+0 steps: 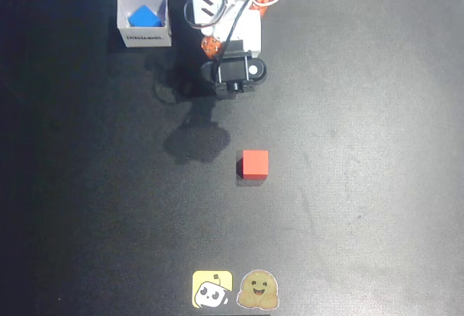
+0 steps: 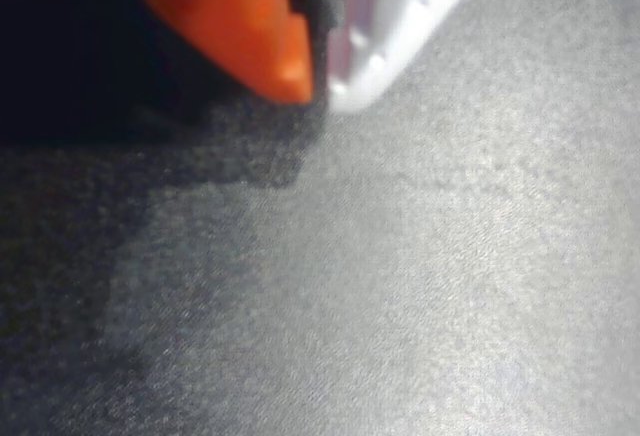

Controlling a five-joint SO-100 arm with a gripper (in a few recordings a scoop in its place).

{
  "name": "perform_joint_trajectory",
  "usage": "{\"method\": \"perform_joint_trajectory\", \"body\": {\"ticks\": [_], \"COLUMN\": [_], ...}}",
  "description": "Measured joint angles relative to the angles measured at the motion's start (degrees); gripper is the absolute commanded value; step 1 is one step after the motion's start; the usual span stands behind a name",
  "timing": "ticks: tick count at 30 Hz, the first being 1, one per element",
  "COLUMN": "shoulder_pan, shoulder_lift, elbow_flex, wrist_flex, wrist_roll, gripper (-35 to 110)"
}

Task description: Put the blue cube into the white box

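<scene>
A dark table (image 1: pixel 362 185) fills the overhead view. The arm sits top centre. In the wrist view its gripper (image 2: pixel 320 81), at the top, has orange and white fingertips closed together, holding nothing. Upper left overhead, the white box (image 1: pixel 144 37) contains the blue cube (image 1: pixel 144 17). A red cube (image 1: pixel 254 164) lies mid-frame.

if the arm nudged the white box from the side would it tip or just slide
Probably slide: the white box sits flat on the dark table, broad for its height. Its thin walls look light and could dent under a hard push. The blue cube inside adds some weight low down, which should help it stay upright.
</scene>
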Motion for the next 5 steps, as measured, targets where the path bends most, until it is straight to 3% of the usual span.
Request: {"method": "perform_joint_trajectory", "body": {"ticks": [5], "shoulder_pan": [0.0], "shoulder_lift": [0.0], "elbow_flex": [0.0], "wrist_flex": [0.0], "wrist_roll": [0.0], "gripper": [0]}}
